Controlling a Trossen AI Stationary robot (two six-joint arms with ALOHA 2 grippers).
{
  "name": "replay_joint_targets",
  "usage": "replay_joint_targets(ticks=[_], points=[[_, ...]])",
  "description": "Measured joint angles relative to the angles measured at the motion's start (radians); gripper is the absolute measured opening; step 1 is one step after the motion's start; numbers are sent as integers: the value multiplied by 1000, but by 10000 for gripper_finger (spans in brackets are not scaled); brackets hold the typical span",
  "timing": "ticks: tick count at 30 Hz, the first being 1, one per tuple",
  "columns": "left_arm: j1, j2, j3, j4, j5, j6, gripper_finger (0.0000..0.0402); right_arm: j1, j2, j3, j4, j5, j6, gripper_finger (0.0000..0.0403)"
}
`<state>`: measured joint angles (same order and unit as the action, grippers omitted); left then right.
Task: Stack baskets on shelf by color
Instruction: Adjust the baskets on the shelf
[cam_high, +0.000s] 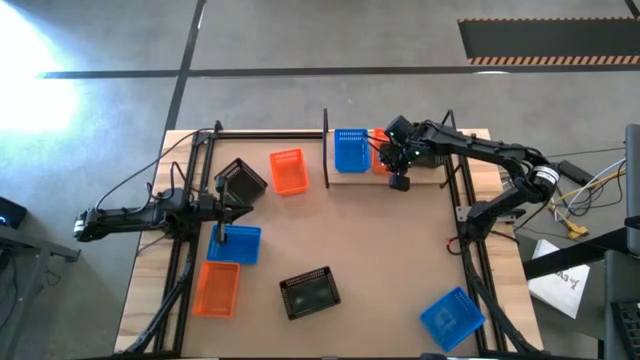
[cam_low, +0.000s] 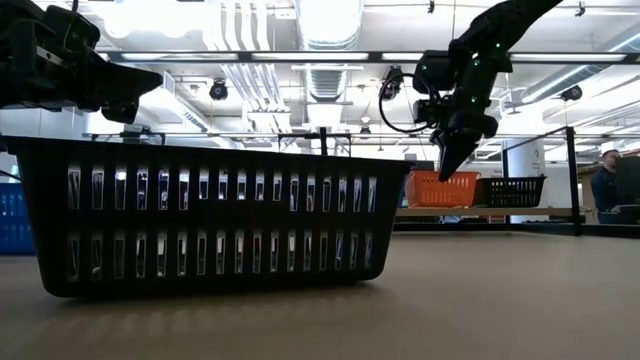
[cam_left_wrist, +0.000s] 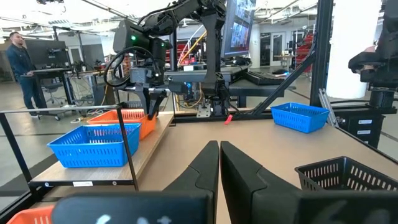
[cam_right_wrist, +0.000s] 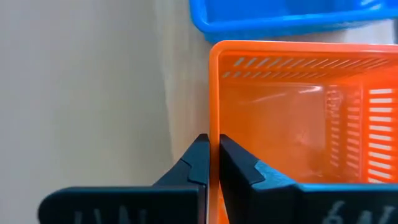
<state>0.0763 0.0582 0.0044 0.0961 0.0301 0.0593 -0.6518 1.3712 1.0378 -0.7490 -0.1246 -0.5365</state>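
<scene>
On the shelf, the right tool has its fingers pinched on the near wall of the orange basket sitting just beside a blue basket. This looks like a regrasp or nudge; next it calls for seating that basket squarely. Farther off, the left tool waits closed over the counter, empty.
</scene>
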Motion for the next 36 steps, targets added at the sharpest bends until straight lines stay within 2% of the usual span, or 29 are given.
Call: replay_joint_targets(ticks=[5,9,13,17,21,25,29,36], points=[[0,0,0,0,0,0,0,0,0,0,-9,23,-48,21],[0,0,0,0,0,0,0,0,-10,8,-43,40,-49,58],[0,0,0,0,0,0,0,4,-51,45,-89,169,24,94],[0,0,0,0,0,0,0,4,-95,75,-105,306,151,108],[0,0,0,0,0,0,0,-17,-105,82,-119,426,346,104],[0,0,0,0,0,0,0,-55,-89,74,-180,443,444,93],[0,0,0,0,0,0,0,-108,-59,58,-233,440,498,80],[0,0,0,0,0,0,0,-183,5,39,-242,434,485,58]])
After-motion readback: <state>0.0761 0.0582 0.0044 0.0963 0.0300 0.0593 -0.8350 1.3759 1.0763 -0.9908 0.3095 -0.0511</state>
